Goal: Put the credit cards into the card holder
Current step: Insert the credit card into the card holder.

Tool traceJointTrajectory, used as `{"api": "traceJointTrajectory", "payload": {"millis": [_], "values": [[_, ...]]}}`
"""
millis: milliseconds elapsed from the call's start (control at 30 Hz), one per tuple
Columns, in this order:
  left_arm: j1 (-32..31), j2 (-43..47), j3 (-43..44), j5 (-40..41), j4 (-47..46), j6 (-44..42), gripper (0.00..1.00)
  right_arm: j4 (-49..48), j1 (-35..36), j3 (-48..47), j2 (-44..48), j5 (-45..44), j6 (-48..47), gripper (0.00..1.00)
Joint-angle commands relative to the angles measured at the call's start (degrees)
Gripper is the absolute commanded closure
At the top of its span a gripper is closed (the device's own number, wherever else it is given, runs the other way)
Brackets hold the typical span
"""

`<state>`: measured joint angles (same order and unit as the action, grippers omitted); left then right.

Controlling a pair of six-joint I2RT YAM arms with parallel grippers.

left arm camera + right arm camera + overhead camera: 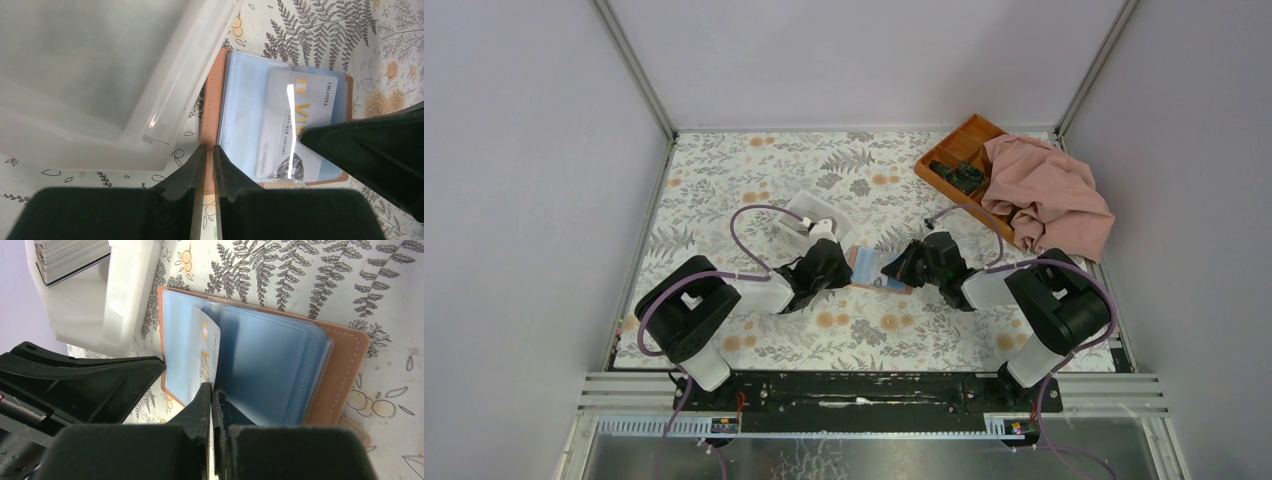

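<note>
The tan card holder point(876, 270) lies open between my two grippers, its blue plastic sleeves point(270, 365) fanned up. My left gripper point(209, 152) is shut on the holder's tan cover edge point(210, 115) and pins it. My right gripper point(212, 389) is shut on a greyish credit card point(207, 347) with gold lettering. The card stands partly inside a sleeve pocket and also shows in the left wrist view point(295, 125). More cards point(70, 257) are stacked in the white box.
The white plastic box point(809, 215) with its open lid point(100, 75) sits right behind the left gripper, close to the holder's side. An orange compartment tray point(959, 160) and a pink cloth point(1049, 195) lie at the back right.
</note>
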<state>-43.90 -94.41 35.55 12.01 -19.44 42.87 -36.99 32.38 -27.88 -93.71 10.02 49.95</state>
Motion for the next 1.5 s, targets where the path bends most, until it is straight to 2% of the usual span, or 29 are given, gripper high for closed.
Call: {"api": "traceJointTrajectory", "payload": {"millis": [0, 333, 433, 533, 600, 833, 1233, 1467], "values": [[-0.84, -2.80, -1.93, -0.87, 5.25, -0.86, 0.84, 6.00, 1.79, -0.51, -3.61, -2.99, -1.83, 1.00], [-1.26, -1.41, -2.44, -1.76, 5.00, -0.43, 0.84, 9.07, 4.32, -3.16, -5.30, -5.38, -2.22, 1.00], [-1.37, -0.79, -2.71, -2.27, 4.98, -0.36, 0.84, 11.55, 4.93, -3.79, -4.48, -6.62, -3.02, 0.70], [-1.57, -0.15, -3.15, -2.89, 4.61, -0.12, 0.84, 14.61, 5.31, -4.11, -2.65, -8.63, -3.88, 0.55], [-1.62, 0.36, -3.48, -3.25, 4.39, 0.01, 0.84, 16.61, 5.32, -4.27, -1.85, -9.84, -4.45, 0.49], [-1.92, 1.35, -4.04, -5.91, 2.94, 0.28, 0.84, 23.80, 5.81, -7.05, 1.87, -12.94, -6.78, 0.48], [-3.25, 2.45, -5.38, -9.58, -0.16, 0.41, 0.86, 34.04, 8.70, -12.82, -0.05, -21.96, -10.87, 0.46], [-3.74, 1.73, -5.22, -10.34, -1.48, 0.55, 0.86, 37.10, 10.75, -15.99, -2.73, -23.36, -13.30, 0.41]]}}
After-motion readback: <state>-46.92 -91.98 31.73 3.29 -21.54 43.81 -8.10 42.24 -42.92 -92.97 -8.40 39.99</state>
